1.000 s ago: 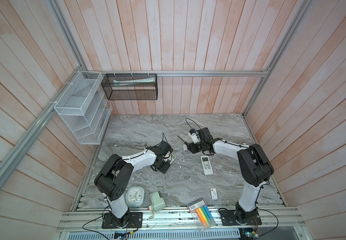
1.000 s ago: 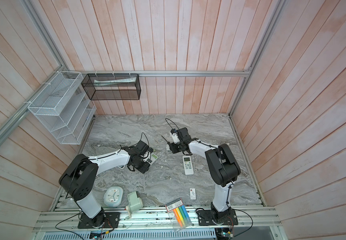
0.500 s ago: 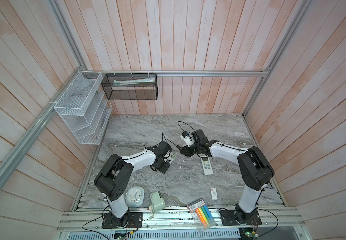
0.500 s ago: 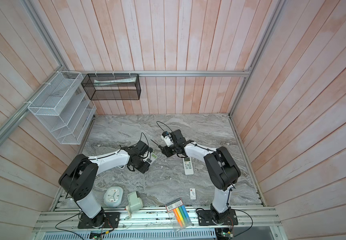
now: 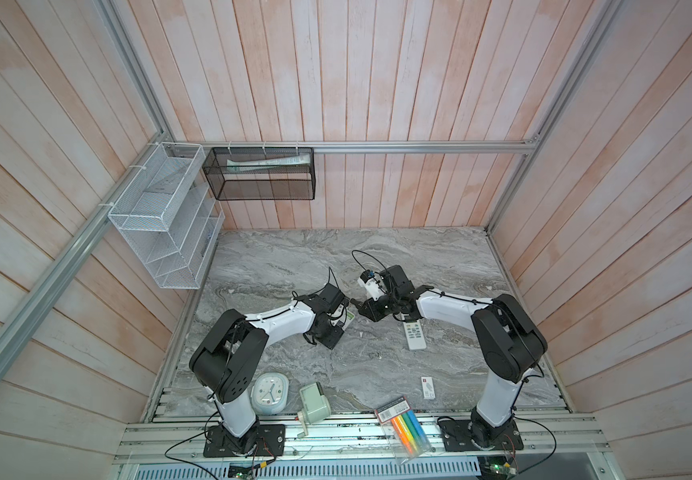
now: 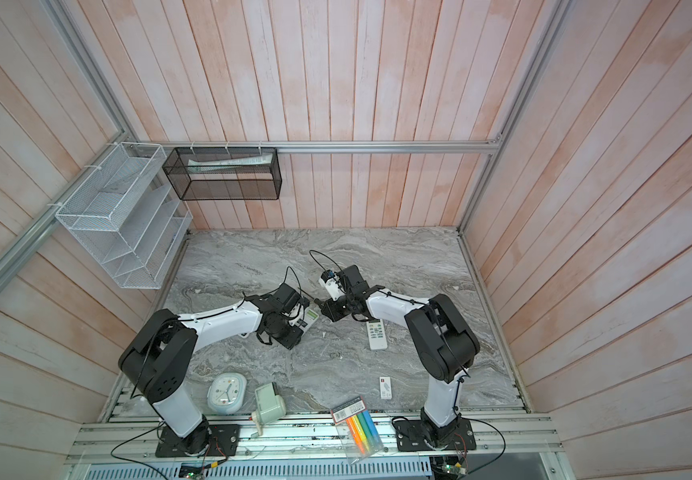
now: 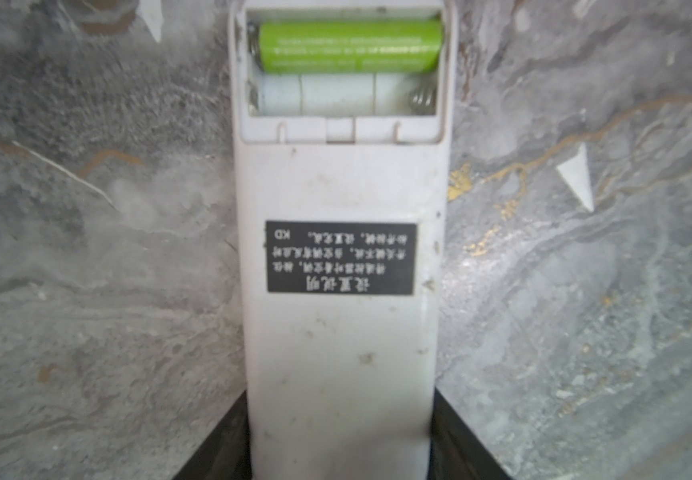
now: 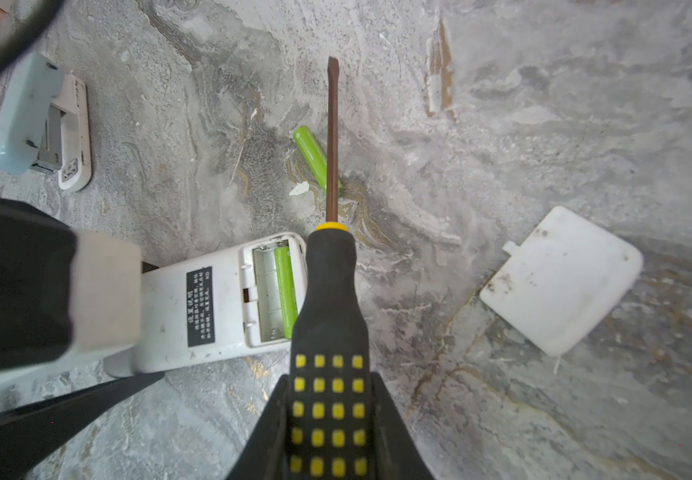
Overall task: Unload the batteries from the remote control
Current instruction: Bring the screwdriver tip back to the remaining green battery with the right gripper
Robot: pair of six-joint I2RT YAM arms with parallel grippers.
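Observation:
My left gripper is shut on a white remote control lying back-up on the marble, with its battery bay open. One lime green battery sits in the far slot and the near slot is empty. My right gripper is shut on a black screwdriver with yellow dots on its handle. Its flat blade points past the remote's open end. A second green battery lies loose on the table, partly behind the shaft. In both top views the grippers nearly meet mid-table.
The white battery cover lies loose to one side. A second remote lies under the right forearm. A clock, a green sharpener, a small card and a highlighter packet line the front edge. Wire baskets hang on the walls.
My right gripper has swung left and forward with the screwdriver, closing on the remote's open end. The left arm has moved slightly to the right.

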